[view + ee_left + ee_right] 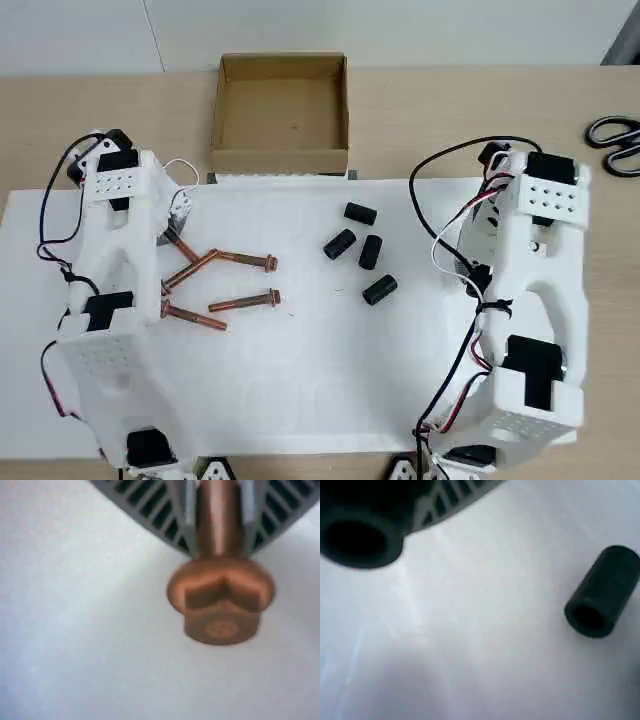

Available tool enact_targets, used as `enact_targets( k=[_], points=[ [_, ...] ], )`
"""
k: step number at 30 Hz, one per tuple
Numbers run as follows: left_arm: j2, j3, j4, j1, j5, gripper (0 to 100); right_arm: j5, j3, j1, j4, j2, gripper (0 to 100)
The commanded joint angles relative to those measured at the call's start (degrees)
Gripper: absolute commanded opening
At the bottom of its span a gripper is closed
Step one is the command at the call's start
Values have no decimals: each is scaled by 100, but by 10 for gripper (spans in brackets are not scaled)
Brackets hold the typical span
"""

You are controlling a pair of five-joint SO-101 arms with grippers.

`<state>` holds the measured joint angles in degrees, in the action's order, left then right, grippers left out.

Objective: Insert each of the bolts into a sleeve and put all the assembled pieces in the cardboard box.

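Bolt (pixel 220 600), clenched by its shaft in the left claw (pixel 220 535) over the white sheet (pixel 75 630), could tilt or slip out, because the claw pinches only a thin round shaft.

A pale wooden table (pixel 420 110) carries a white sheet (pixel 300 400) over most of its middle. Copper bolts (pixel 245 301) lie loose on the sheet, just beside the fingers (pixel 150 505) of the left gripper (pixel 176 225), which clamp the shank of one more bolt (pixel 220 600). Four black sleeves (pixel 370 251) lie scattered farther out to the side of those fingers, well apart from the bolts. Beyond the fingertips an open cardboard box (pixel 280 158) sits on bare wood, against the sheet's far edge. Scissors (pixel 622 147) lie on the wood, far from the fingers.
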<state>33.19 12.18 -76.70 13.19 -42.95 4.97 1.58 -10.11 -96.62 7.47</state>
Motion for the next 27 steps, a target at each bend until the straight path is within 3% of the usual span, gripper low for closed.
enact_targets(
  k=[1, 14, 27],
  points=[
    [123, 22, 26, 97, 88, 9, 44, 26, -66, -31, -321, 5],
    [123, 92, 79, 105, 281, 77, 53, 26, -66, -22, -286, 5],
    [167, 549, 26, 105, 580, 77, 53, -167, -66, 40, -321, 5]
  ],
)
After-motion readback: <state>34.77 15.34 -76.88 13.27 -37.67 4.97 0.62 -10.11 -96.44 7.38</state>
